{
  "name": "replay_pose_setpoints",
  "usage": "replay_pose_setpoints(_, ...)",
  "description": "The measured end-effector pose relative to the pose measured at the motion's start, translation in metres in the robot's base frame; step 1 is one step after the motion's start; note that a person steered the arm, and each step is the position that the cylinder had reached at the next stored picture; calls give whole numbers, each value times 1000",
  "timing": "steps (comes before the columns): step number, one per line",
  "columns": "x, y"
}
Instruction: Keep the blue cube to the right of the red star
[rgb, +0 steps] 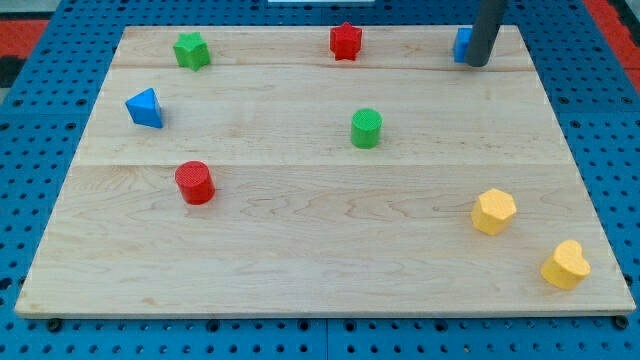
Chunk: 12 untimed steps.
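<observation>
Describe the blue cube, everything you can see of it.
Only a sliver of the blue cube shows: a bright blue, plastic-looking block near the board's top edge towards the view's right. My rod covers most of it, and my tip sits at its right side, seemingly against it. It rests flat on the wood, to the view's right of the red star, with a clear gap between them.
</observation>
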<state>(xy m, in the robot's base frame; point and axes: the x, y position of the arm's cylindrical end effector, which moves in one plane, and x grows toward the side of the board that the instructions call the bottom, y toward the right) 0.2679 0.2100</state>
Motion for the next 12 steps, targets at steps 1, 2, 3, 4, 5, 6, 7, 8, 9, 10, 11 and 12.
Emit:
replay_pose_setpoints(1,-13,22)
replay_pose_setpoints(2,-30,18)
replay_pose_setpoints(3,-36,-1)
replay_pose_setpoints(4,-33,-22)
replay_pose_setpoints(5,-29,42)
replay_pose_setpoints(6,-56,72)
replay_pose_setpoints(7,-76,58)
replay_pose_setpoints(8,-76,13)
replay_pose_setpoints(9,-73,-20)
replay_pose_setpoints(10,-31,-34)
replay_pose_setpoints(11,8,-36)
replay_pose_setpoints(12,41,-82)
